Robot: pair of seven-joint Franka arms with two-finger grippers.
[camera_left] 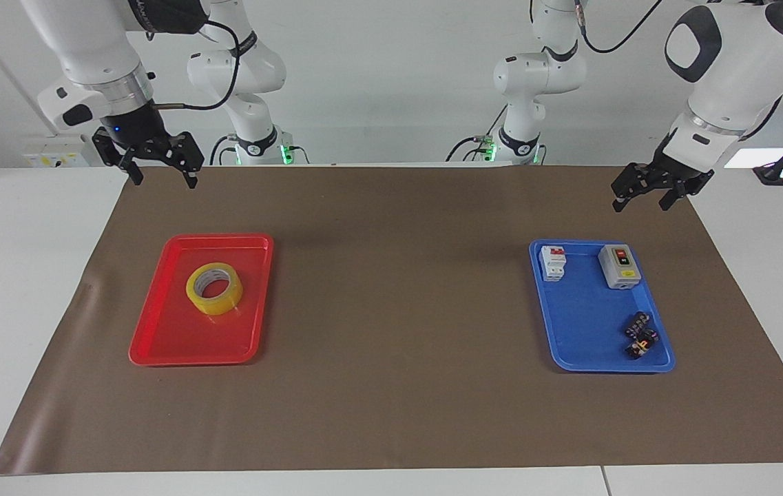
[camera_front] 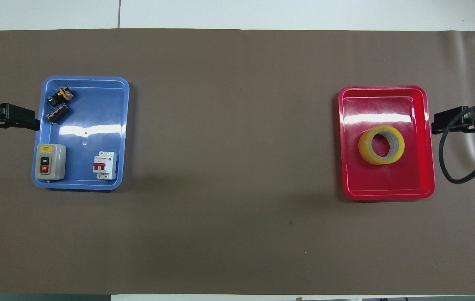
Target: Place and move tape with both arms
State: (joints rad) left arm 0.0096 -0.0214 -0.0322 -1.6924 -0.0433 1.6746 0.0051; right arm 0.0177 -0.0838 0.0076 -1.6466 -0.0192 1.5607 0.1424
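Note:
The tape (camera_left: 214, 288), a yellow translucent roll with a white core, lies flat in the red tray (camera_left: 178, 344) toward the right arm's end of the table. In the overhead view the tape (camera_front: 381, 144) sits mid-tray (camera_front: 387, 190), untouched. My right gripper (camera_left: 164, 180) hangs high and open, holding nothing. From above the right gripper (camera_front: 435, 121) is over the mat just off the tray's outer edge. My left gripper (camera_left: 641, 203) waits open and empty over the mat; the overhead view puts the left gripper (camera_front: 32, 121) beside the blue tray.
The blue tray (camera_left: 591, 331) toward the left arm's end holds a grey on/off switch box (camera_left: 620, 266), a white-and-red breaker (camera_left: 553, 263) and small dark parts (camera_left: 641, 334). A brown mat (camera_left: 398, 310) covers the white table between the trays.

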